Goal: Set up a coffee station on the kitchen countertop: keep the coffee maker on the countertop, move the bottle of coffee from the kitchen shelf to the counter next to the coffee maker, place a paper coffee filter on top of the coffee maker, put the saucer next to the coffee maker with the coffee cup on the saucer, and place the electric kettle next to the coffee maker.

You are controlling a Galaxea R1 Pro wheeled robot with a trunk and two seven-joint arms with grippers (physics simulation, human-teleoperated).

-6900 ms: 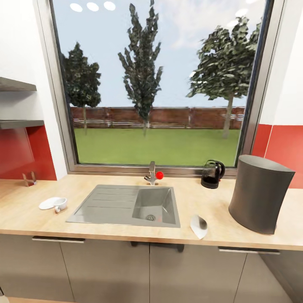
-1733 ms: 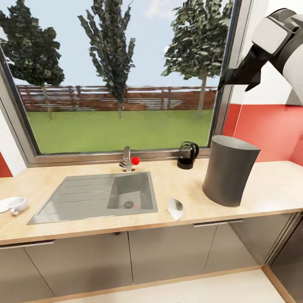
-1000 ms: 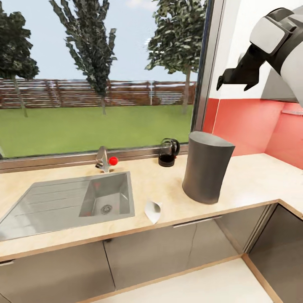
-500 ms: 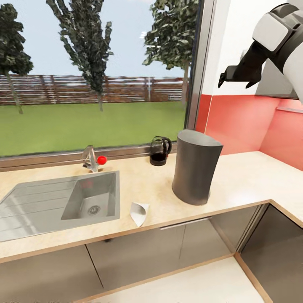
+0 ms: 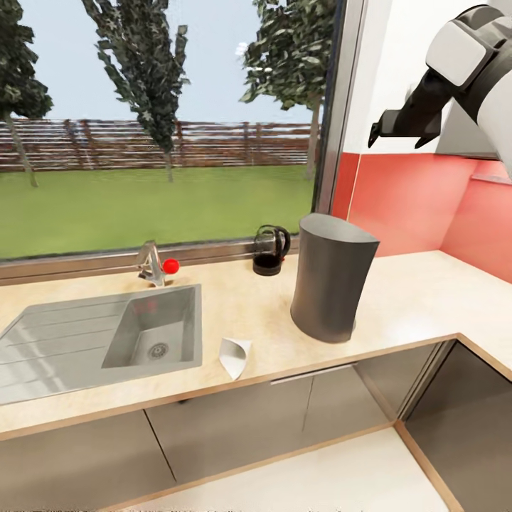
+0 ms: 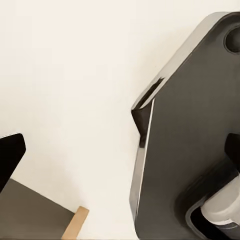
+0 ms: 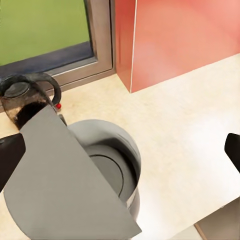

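Note:
The tall dark grey coffee maker stands on the wooden countertop, right of the sink. From the right wrist view I look down on its flat top. The black electric kettle sits behind it by the window, also seen as the kettle. A white paper coffee filter lies near the counter's front edge. My right gripper hangs open high above the coffee maker, its fingertips far apart and empty. My left gripper is open beside the robot's body, facing the pale floor.
A steel sink with a faucet and red knob takes the counter's left part. A red backsplash runs behind the right corner, where the counter turns. Grey cabinet fronts stand below.
The camera has swung to the right, sliding the sink, kettle and coffee maker leftward in the picture. My raised right arm has stayed about where it was in the view.

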